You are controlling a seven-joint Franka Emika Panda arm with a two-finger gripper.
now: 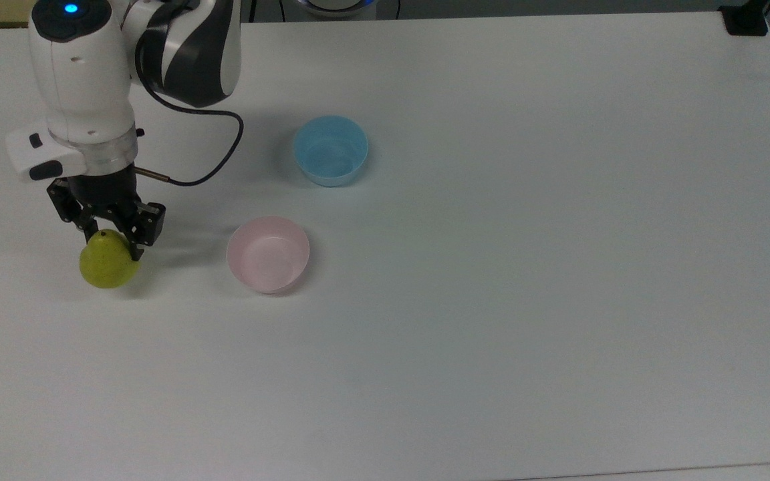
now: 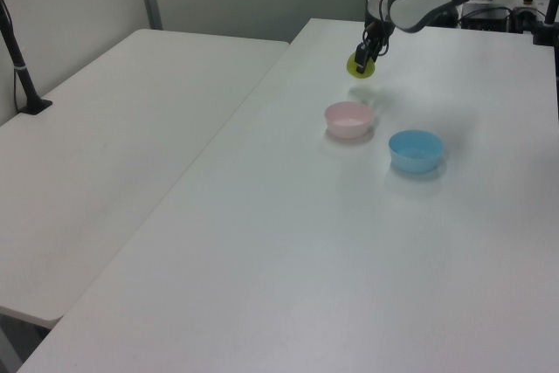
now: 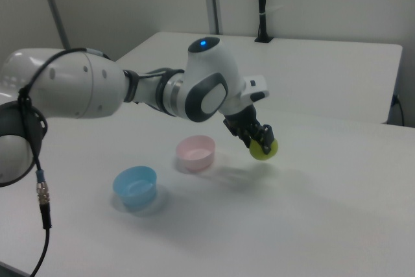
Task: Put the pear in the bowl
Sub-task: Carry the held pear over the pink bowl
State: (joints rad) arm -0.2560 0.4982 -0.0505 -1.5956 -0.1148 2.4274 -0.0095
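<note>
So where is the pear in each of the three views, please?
Top view: pear at the far left, held in the claw.
Left view: pear near the top, right of centre.
Right view: pear right of centre.
Shared landmark: the pink bowl nearby.

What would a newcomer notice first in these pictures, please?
Probably the yellow-green pear gripped by the end effector and lifted off the white table, at the top view's left. Next, the pink bowl beside it and the blue bowl farther back.
</note>
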